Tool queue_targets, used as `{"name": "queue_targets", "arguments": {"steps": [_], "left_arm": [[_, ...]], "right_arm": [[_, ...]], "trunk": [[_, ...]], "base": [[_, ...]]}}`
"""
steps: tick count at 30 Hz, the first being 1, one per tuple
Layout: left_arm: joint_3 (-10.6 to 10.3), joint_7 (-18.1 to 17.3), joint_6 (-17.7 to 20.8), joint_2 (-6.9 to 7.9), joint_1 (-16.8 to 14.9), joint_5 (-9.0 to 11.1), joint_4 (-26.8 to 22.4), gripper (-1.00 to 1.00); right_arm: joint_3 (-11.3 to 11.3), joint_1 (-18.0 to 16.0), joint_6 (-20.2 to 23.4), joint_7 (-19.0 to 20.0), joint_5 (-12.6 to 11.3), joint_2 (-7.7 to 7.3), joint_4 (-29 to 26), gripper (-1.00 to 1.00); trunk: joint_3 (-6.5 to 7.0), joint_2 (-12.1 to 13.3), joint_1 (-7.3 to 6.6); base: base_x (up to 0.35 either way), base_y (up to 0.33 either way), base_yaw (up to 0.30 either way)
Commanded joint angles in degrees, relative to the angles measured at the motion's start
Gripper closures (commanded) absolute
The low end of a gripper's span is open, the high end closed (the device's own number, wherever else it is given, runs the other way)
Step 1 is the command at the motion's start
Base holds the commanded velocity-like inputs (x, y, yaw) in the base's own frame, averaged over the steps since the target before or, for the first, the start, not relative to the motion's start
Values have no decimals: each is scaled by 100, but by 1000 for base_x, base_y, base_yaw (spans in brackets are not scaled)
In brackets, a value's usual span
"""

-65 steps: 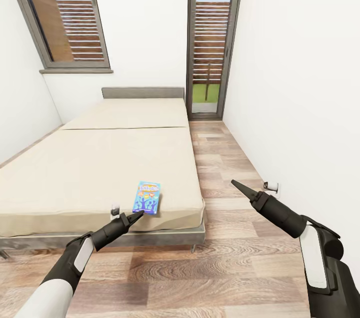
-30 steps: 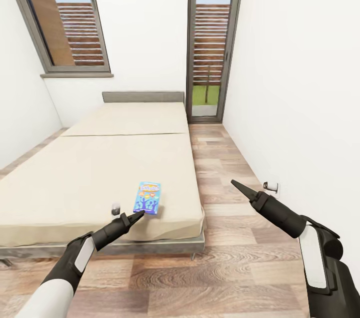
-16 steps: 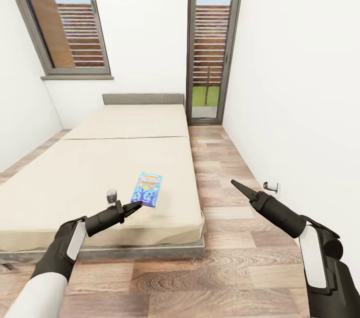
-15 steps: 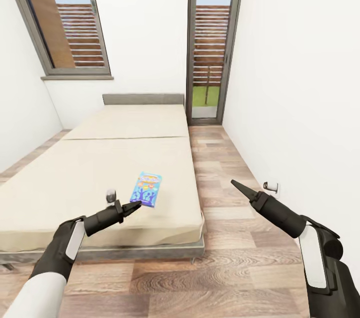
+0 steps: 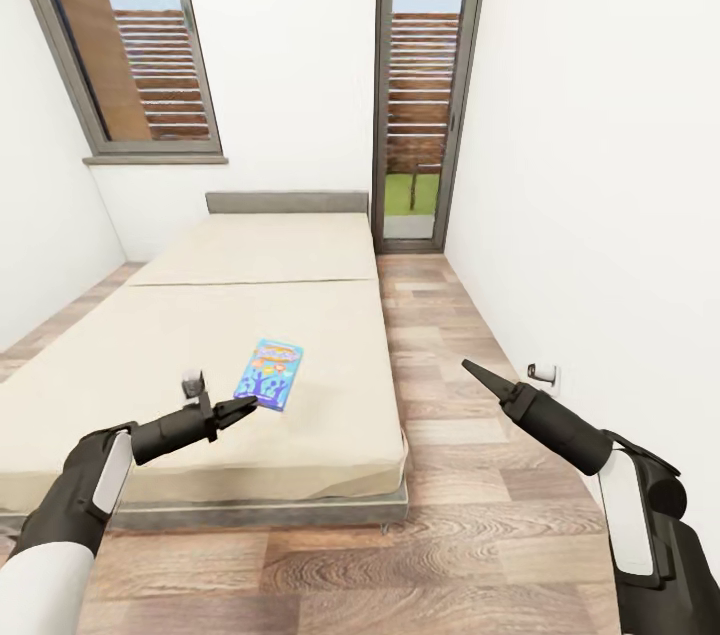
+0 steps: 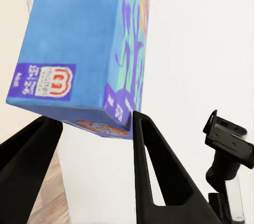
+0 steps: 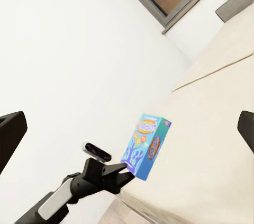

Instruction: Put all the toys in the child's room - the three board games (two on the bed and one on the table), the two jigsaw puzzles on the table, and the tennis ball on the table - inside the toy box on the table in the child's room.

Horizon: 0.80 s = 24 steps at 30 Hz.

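The small blue board game [image 5: 268, 373] is clamped at its near end between the closed-in fingers of the left gripper [image 5: 236, 410], lifted and tilted just above the bed [image 5: 320, 435] near its front edge. The right gripper [image 5: 472, 371] hangs over the floor [image 5: 440, 515] beside the bed, well apart from the box, its fingers spread with nothing between them.

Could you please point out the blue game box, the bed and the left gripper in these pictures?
blue game box [image 5: 268, 373]: head view, middle of its printed cover.
bed [image 5: 250, 315]: head view, bare mattress top.
left gripper [image 5: 243, 408]: head view, between the fingertips at the box's near end.
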Motion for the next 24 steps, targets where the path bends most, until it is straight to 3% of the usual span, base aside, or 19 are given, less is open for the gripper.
{"name": "queue_targets", "arguments": {"steps": [1, 2, 6, 8, 15, 18, 24], "left_arm": [[-77, -216, 25, 98, -3, -33, -25, 100], [-132, -324, 27, 157, -2, -35, -35, 100], [-829, -1201, 27, 775, -1, -52, -53, 100], [-990, -1438, 27, 951, 1, -46, -55, 100], [-1148, -2002, 27, 1185, 1, -58, -82, 100], [-1232, -2412, 27, 1438, -3, -60, -95, 100], [-1471, -2417, 27, 1875, -3, -46, -98, 100]], "right_arm": [[-7, -3, 25, 13, -2, 13, -1, -100], [-5, -2, 24, 11, -1, 17, -2, -100], [-1, -4, 19, 5, 0, 37, 1, -100], [-4, 0, 19, 5, 0, 39, 2, -100], [-8, 34, 18, 4, 0, 37, 0, -100], [-23, 137, 18, 10, 0, 0, -8, -100], [-19, 168, 18, 5, 0, -4, -14, -100]], "trunk": [[13, 40, -23], [31, 80, -45], [103, 240, -133], [139, 320, -177], [264, 601, -331], [318, 721, -397], [426, 962, -529]], "base": [[0, 0, 0], [0, 0, 0], [0, 0, 0], [0, 0, 0], [0, 0, 0], [0, 0, 0], [0, 0, 0]]}}
